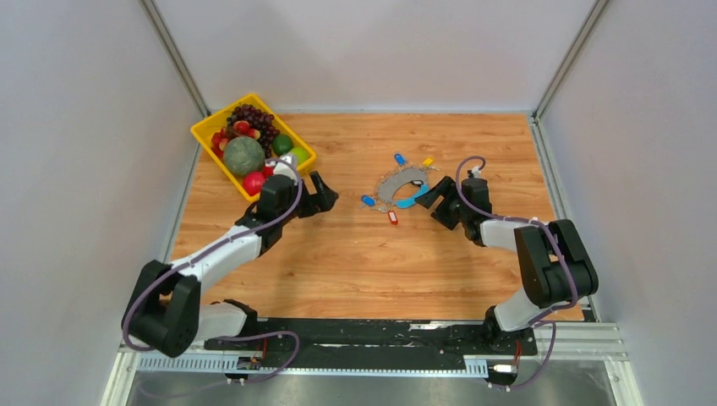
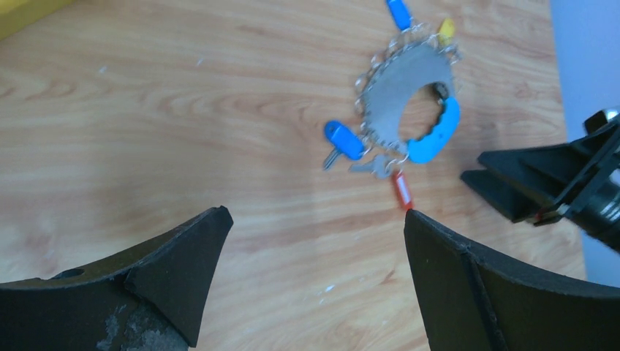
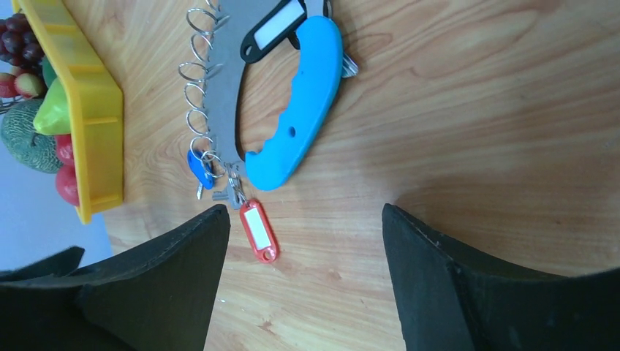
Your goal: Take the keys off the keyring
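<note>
The keyring [image 1: 391,188] lies flat on the wooden table, a grey plate edged with wire loops and closed by a bright blue band [image 3: 303,95]. Small tagged keys hang off it: a red tag [image 3: 259,230], two blue tags [image 2: 343,139], a yellow tag [image 2: 446,29] and a black tag [image 3: 274,29]. My right gripper [image 3: 303,208] stands open just right of the blue band, nothing between its fingers, the red tag near its left finger. My left gripper [image 2: 318,213] is open too, a short way left of the keyring [image 2: 398,88], holding nothing.
A yellow basket [image 1: 207,135] full of fruit stands at the back left, close behind my left arm; its wall [image 3: 95,110] shows in the right wrist view. Grey walls close in the table on three sides.
</note>
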You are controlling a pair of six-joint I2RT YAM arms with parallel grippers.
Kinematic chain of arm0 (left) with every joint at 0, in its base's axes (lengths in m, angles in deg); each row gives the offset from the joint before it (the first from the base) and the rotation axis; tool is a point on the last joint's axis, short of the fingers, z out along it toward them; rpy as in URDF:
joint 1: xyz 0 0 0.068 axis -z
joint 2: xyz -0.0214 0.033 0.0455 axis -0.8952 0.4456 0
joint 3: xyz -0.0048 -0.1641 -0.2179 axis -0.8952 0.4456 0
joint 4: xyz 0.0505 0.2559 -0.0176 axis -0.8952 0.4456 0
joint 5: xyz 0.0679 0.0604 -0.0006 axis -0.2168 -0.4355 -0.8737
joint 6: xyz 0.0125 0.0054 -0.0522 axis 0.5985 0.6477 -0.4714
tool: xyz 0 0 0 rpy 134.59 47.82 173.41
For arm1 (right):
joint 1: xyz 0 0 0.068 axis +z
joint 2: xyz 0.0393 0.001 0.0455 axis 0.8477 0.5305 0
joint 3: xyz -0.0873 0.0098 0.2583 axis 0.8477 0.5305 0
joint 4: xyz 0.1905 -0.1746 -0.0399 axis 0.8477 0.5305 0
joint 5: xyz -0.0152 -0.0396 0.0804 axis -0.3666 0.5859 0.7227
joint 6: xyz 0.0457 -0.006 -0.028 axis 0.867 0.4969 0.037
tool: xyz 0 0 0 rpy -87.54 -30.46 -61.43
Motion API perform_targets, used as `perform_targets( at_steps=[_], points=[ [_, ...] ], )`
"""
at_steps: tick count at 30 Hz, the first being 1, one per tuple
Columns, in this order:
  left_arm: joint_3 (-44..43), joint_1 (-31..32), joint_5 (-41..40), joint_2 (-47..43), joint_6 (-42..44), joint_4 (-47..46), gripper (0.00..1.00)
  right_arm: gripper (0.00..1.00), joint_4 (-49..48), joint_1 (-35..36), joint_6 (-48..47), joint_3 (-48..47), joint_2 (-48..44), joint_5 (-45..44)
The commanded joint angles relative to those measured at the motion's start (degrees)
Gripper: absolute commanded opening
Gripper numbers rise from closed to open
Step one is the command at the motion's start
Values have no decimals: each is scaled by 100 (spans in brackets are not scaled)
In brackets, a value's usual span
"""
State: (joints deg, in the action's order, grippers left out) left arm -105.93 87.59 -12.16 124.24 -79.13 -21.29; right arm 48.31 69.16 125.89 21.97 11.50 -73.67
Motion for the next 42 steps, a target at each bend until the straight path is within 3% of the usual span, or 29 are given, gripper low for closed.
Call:
perform_targets(
  at_steps=[1,8,14,29,34,42],
  points=[
    [-1115,83,436,1091,-233,-251,100,79,-515,-46,157,-265,121,199],
    [-2694,101,921,3024,-263,-789,96,79,-741,-50,404,-188,245,291],
    [-4228,140,1435,4779,-180,-358,93,79,-760,-47,482,-201,402,273],
    [-6824,530,2387,6932,-504,470,87,77,-1019,46,672,-810,1359,330],
    [-6794,671,2971,7271,-828,123,73,74,-1339,45,521,-803,1417,598],
    [-5583,836,3335,6726,-1069,-548,56,68,-1562,46,422,-470,1152,837]
  ],
)
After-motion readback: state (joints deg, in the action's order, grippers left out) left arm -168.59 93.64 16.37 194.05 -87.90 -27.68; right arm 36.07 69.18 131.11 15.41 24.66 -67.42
